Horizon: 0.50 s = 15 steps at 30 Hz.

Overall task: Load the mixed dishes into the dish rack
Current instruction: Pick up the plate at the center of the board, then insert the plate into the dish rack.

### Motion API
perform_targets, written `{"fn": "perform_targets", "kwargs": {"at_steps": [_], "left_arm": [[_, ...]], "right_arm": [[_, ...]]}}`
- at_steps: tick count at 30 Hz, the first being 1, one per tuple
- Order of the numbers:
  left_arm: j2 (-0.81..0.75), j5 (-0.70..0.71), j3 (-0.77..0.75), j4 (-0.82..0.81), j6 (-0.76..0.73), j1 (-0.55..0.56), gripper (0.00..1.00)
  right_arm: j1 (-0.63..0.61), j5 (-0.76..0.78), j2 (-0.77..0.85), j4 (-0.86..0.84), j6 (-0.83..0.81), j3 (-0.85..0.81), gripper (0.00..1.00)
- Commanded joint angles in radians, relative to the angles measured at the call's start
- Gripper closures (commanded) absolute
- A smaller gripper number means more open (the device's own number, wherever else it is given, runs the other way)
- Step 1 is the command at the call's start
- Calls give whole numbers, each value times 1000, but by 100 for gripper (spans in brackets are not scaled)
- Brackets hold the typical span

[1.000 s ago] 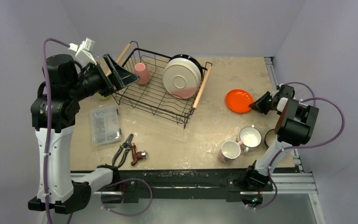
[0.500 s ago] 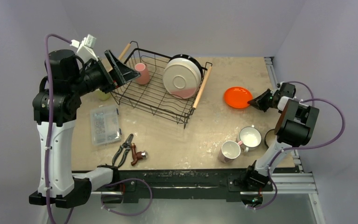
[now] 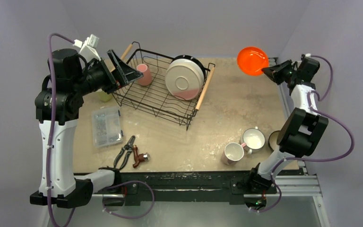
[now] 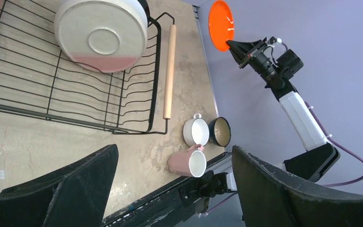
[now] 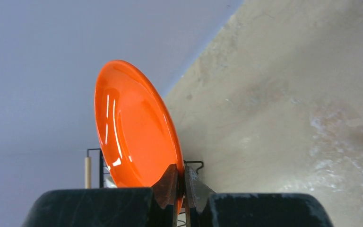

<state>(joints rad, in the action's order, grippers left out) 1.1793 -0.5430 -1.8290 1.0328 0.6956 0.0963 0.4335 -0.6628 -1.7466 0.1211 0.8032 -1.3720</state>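
My right gripper [image 3: 266,71] [image 5: 182,175] is shut on the rim of the glossy red plate [image 3: 252,60] [image 5: 132,127] [image 4: 220,23], holding it high above the table's far right corner. The black wire dish rack [image 3: 158,99] [image 4: 52,94] holds a pink mug [image 3: 144,74] and the cream plate [image 3: 184,78] [image 4: 101,35] standing on edge. A pink mug [image 3: 233,153] [image 4: 188,162], a white mug [image 3: 254,138] [image 4: 196,131] and a dark bowl [image 3: 272,139] [image 4: 220,131] sit on the table near the front right. My left gripper [image 3: 121,71] [image 4: 175,189] hangs open and empty over the rack's left end.
A yellow-green mug [image 3: 105,97] peeks out beside the rack's left side, under my left arm. A clear plastic box [image 3: 106,126] of small parts, pliers [image 3: 125,152] and a red-handled tool [image 3: 140,157] lie at the front left. Walls close the far and right sides.
My right gripper closed on the red plate's rim and lifted it off the table, up toward the far right corner. The left arm shifted slightly and stayed open.
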Motion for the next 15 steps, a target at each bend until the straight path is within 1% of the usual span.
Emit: {"fn": "perform_targets", "kwargs": {"at_steps": [1, 4, 8, 13, 15], "left_arm": [[6, -3, -33, -19, -8, -4, 12], [12, -5, -30, -19, -2, -4, 12], [14, -12, -12, -26, 15, -4, 13], [11, -11, 19, -47, 43, -4, 13], [9, -9, 27, -49, 50, -4, 13]], "right_arm": [[-50, -71, 51, -84, 129, -126, 100], [-129, -87, 44, -84, 160, -208, 100], [-265, -90, 30, -84, 195, -297, 100], [-473, -104, 6, -88, 213, -352, 100], [-536, -124, -6, -78, 208, -364, 100]]}}
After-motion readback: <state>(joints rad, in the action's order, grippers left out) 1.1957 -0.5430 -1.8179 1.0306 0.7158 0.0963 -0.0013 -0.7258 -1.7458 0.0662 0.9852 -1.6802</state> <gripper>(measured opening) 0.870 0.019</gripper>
